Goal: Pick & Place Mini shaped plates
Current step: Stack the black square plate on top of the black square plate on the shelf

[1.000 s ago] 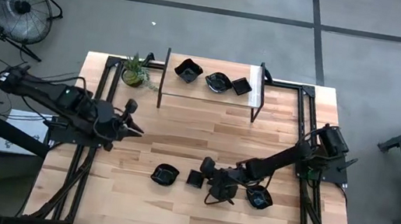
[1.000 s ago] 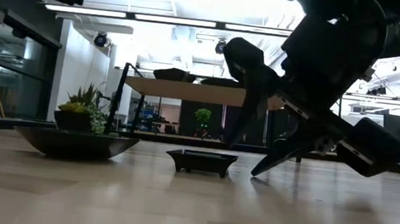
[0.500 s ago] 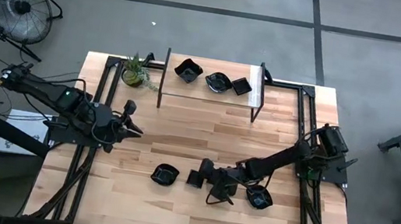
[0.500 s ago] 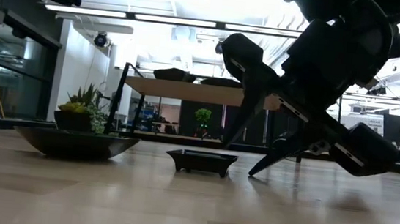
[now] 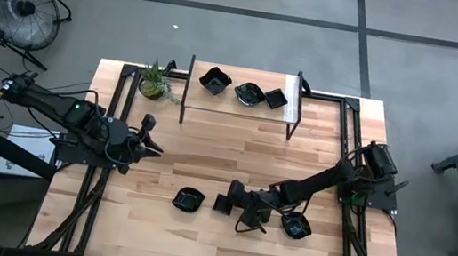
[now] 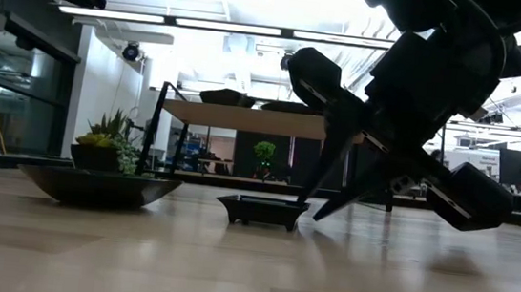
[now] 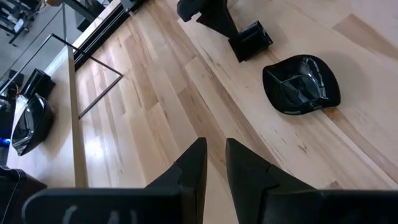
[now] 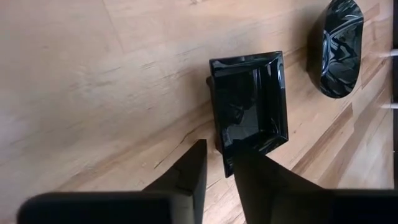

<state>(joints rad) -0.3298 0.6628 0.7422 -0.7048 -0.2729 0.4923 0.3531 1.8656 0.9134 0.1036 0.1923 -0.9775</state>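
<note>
Three mini shaped plates lie on the near half of the table: a wavy-rimmed one (image 5: 188, 199), a small square one (image 5: 223, 204) and a rounded one (image 5: 296, 227) under my right arm. Three more sit on the shelf (image 5: 240, 112) at the far edge. My right gripper (image 8: 219, 152) is closing on the square plate (image 8: 249, 102), which rests flat on the wood (image 6: 262, 210). My left gripper (image 5: 157, 145) hovers left of centre with a narrow gap between its fingers (image 7: 216, 144) and nothing in it. My right gripper straddles the square plate's right-hand rim (image 8: 225, 158) near a corner, one finger (image 8: 261, 177) over the inside of the dish and the other (image 8: 186, 171) outside it. The fingers slant down from the table's right (image 6: 309, 210). The plate sits level on the table.
A small potted plant (image 5: 155, 82) stands at the far left beside the shelf. Black frame rails (image 5: 93, 199) run along the table's left and right sides. Bare wood lies between the shelf and the near plates.
My right gripper has tipped a little lower onto the square plate and its fingers have drawn together from a wide gap to a narrow one on the plate's right rim. The plate has stayed where it was.
</note>
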